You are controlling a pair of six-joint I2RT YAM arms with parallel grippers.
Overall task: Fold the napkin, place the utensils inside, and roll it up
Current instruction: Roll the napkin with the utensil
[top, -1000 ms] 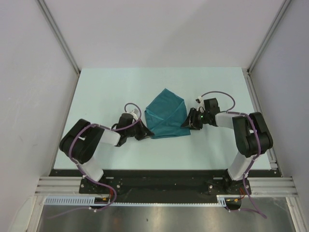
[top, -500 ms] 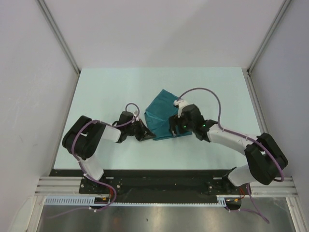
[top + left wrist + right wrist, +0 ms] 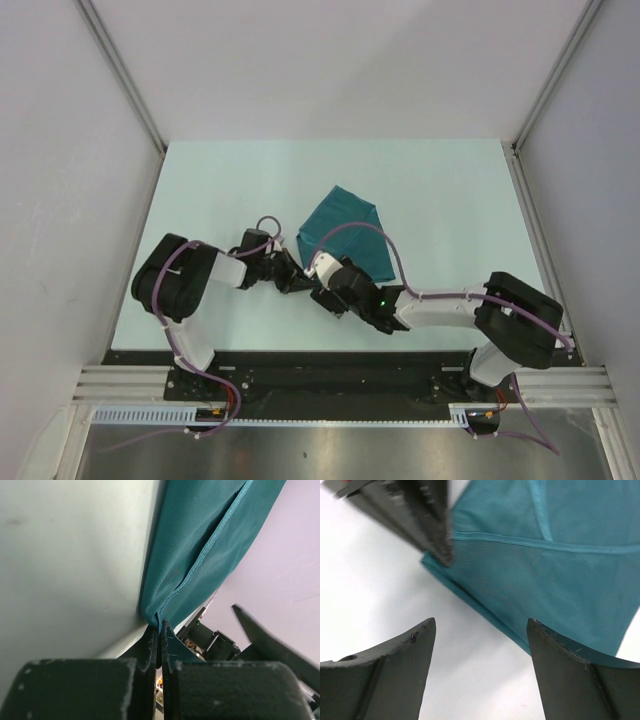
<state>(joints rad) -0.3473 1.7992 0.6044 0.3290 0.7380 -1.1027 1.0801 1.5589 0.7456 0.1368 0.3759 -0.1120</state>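
Observation:
The teal napkin (image 3: 346, 232) lies folded in the middle of the table, a hemmed fold crossing it (image 3: 545, 575). My left gripper (image 3: 297, 281) is shut on the napkin's near left corner (image 3: 159, 625), and the cloth (image 3: 200, 555) stretches away from its tips. My right gripper (image 3: 320, 288) stands open just beside that corner, low over the table. Nothing is between its fingers (image 3: 481, 625), and its right fingertip (image 3: 540, 635) overlaps the napkin's near edge. The utensils are out of view.
The pale table (image 3: 200, 200) is bounded by grey walls with metal rails left and right. Both arms crowd together at the napkin's near left corner. The left gripper's dark fingers (image 3: 420, 515) show at the top left of the right wrist view.
My right arm swung from the napkin's right side across to its near left corner, and its jaws opened. The napkin's right part lies about as it did before. The left gripper stayed shut on its corner.

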